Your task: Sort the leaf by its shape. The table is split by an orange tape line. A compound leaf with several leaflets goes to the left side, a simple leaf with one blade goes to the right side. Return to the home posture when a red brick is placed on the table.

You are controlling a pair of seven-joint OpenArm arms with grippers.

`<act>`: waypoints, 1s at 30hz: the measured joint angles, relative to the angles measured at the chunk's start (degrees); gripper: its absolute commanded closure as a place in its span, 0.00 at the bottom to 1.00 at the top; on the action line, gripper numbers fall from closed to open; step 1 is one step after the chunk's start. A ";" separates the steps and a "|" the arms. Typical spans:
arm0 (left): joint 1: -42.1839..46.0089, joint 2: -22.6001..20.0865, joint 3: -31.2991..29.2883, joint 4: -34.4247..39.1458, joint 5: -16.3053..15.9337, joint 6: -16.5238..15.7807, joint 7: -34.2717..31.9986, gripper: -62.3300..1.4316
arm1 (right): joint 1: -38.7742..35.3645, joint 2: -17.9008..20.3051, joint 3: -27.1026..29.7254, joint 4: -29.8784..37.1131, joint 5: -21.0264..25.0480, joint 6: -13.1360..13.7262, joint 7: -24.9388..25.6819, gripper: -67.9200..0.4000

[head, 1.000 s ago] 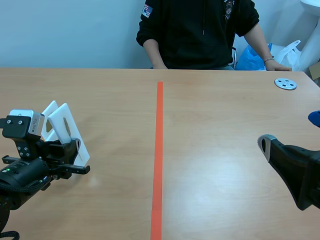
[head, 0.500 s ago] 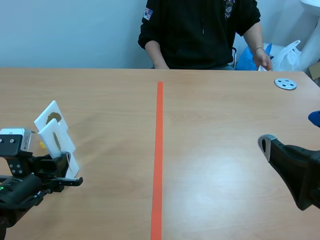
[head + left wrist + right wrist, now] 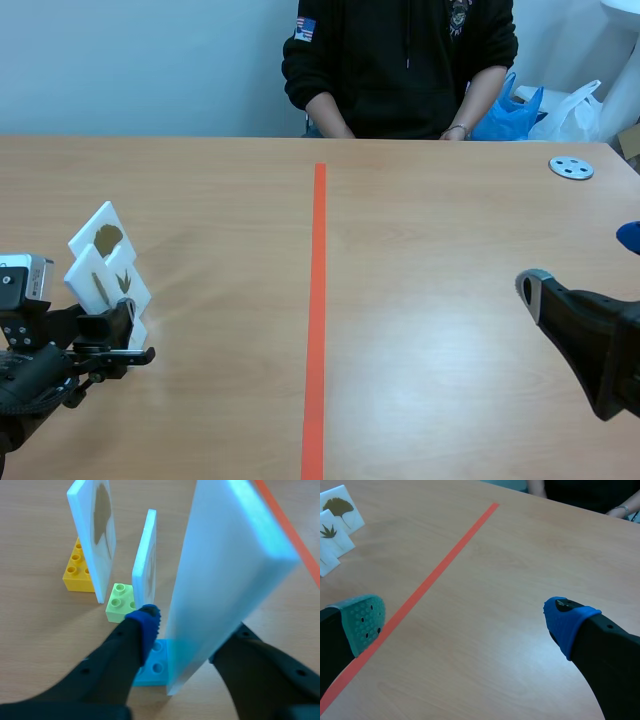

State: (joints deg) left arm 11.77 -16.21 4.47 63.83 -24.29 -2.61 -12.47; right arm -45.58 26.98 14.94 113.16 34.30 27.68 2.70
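Wood-toned table (image 3: 450, 250) is split down its middle by an orange tape line (image 3: 317, 300), and a person (image 3: 400, 60) in a black top is seated at the far edge. The right gripper (image 3: 465, 622) is held low over the right half, its fingers spread wide with nothing between them. The left gripper (image 3: 192, 627) is set low at the near left, its fingers parted around the near card (image 3: 225, 570). A strip of the brick below can be seen between the blue pad and the card, so no grip is shown.

Three white leaf cards are stood upright on the left half, close together. The near card is mounted on a cyan brick (image 3: 152, 667). Just ahead of it, the middle card (image 3: 146, 560), printed with a many-fingered dark leaf, is fixed on a green brick (image 3: 120, 602). Beside that, the back card (image 3: 92, 535), bearing a fan-shaped leaf, is set on a yellow brick (image 3: 75, 570). A small grey disc (image 3: 571, 168) is lying at the far right.
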 measured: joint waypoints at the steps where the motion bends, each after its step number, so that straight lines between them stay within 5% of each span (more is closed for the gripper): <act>1: 0.00 0.00 0.00 0.00 0.00 0.02 0.00 0.45 | 0.00 0.00 0.00 0.00 0.00 0.00 0.00 0.00; 11: 1.70 0.02 -1.27 4.50 0.00 0.00 0.31 0.42 | 0.00 0.00 0.00 0.00 0.00 0.00 0.00 0.00; 27: 12.13 -3.52 -11.28 37.09 -0.02 -0.07 5.27 0.42 | 0.17 0.00 0.00 0.00 0.00 0.00 0.00 0.00; 30: 14.71 -4.07 -11.26 43.43 0.00 -3.43 8.02 0.35 | 0.17 0.00 0.00 0.00 0.00 0.02 0.00 0.00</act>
State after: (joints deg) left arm 26.48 -20.27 -6.79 107.26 -24.29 -6.04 -4.45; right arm -45.41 26.98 14.94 113.16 34.30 27.70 2.70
